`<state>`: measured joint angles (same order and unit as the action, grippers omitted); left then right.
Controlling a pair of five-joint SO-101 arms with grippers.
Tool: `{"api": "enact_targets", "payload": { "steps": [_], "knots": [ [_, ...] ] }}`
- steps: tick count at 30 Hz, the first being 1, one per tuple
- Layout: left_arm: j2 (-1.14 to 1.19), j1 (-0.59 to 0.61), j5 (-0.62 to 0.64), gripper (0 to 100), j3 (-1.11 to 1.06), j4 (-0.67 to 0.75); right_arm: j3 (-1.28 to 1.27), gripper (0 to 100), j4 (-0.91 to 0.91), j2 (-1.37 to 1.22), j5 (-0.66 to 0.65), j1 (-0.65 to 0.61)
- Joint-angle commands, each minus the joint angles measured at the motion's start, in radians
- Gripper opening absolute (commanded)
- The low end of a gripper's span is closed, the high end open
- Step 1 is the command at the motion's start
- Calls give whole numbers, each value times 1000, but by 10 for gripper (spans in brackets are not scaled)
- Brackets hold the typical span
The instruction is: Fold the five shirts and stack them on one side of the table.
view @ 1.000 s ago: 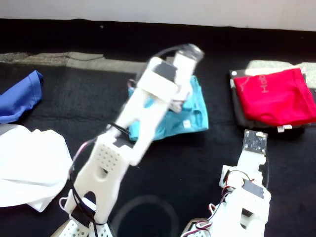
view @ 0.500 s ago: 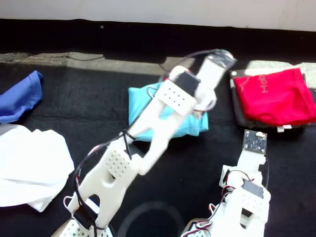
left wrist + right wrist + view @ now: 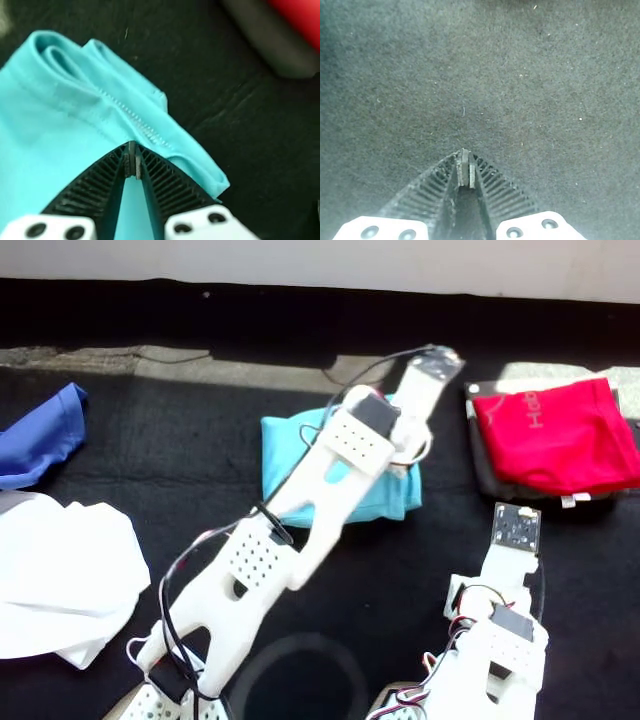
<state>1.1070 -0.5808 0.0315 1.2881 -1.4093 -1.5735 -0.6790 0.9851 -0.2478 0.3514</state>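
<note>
From above, your left arm is hanging over the teal shirt (image 3: 290, 455), which is lying mid-table near the red shirt (image 3: 555, 440) pile; any sideways pull is risking undoing its folds. The left wrist view is adding what the arm is hiding: the left gripper (image 3: 132, 167), jaws pressed together at the hem. In the right wrist view, the right gripper (image 3: 465, 175) is resting, jaws together too, on bare black cloth (image 3: 545, 75).

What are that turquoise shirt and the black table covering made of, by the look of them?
The turquoise shirt: soft, matte knit, probably cotton jersey; it folds in rounded rolls and shows a stitched hem. The black table covering: looks like felt or short-pile carpet, matte and fuzzy, with lint specks clinging to it.
</note>
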Motion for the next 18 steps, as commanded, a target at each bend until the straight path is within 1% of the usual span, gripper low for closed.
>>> {"api": "enact_targets", "payload": {
  "steps": [1, 4, 8, 12, 14, 16, 18],
  "knots": [
    [24, -8, -5, 9, 42, 101, -18, 9, 16, 1, -2, 10],
    [59, 7, -5, 10, 48, 152, -18, 9, 16, 1, -2, 10],
    [27, 31, -3, 10, 84, 129, -18, 9, 16, 1, -2, 10],
    [-27, 74, -3, 11, 177, 17, -8, 12, 16, 1, -2, 10],
    [-53, 96, -3, 31, 231, -54, 16, 13, 2, -2, -3, 10],
    [-73, 119, -3, 71, 280, -137, 85, 13, -81, -5, -2, 5],
    [-90, 140, -8, 97, 326, -227, 177, 13, -188, -8, 0, -38]
  ]
}}
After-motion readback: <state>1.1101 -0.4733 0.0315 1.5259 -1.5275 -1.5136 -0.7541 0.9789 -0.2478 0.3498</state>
